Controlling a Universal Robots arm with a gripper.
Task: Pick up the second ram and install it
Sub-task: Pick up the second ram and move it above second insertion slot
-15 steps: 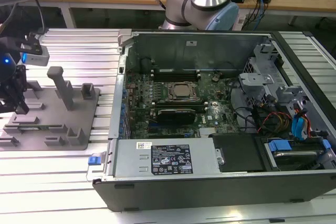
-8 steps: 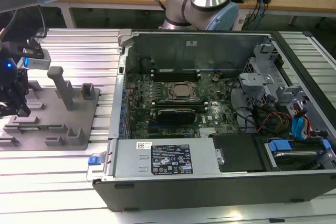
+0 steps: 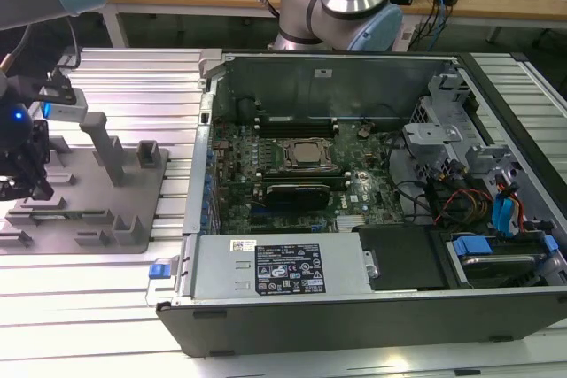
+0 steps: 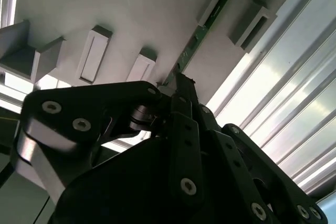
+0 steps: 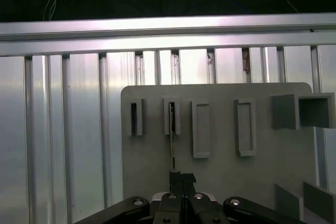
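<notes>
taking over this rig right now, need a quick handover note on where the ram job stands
Gripper: closed on one end of the second ram, over the grey holder tray at the exterior view's left.
Ram: its other end appears to sit in a tray slot; I cannot tell whether it has lifted clear.
Done: grasp made.
Left: ram not yet out of the tray and not yet installed on the motherboard.

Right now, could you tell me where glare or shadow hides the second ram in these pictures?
In the second wrist view the gripper is a dark mass against glaring table slats, yet the second ram shows green; in the first wrist view it is a thin dark line on the evenly lit grey tray.
</notes>
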